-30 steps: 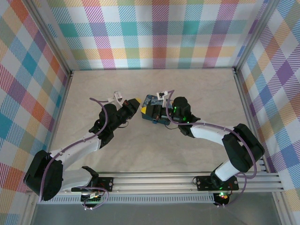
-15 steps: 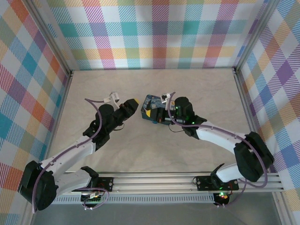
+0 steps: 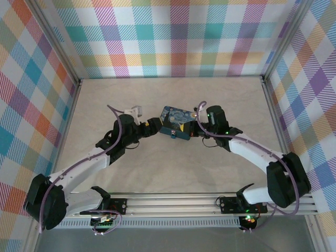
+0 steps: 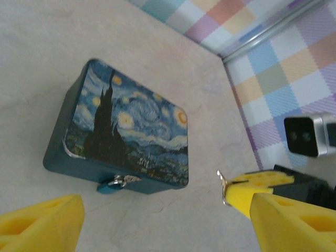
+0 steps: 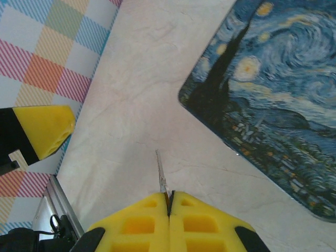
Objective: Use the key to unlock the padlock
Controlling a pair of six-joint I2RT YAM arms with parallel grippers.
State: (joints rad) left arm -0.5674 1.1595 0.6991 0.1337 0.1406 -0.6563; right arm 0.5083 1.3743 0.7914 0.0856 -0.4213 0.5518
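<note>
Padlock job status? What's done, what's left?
Done: the key is pinched in the shut right gripper. In hand: its tip hangs over the table beside the tin, apart from the padlock on the tin's side wall; the left gripper is open, empty. Left: insert, turn, open it.

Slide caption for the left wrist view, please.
Open left gripper faces the painted tin, padlock at its near side wall; right gripper holds the key beside it.
</note>
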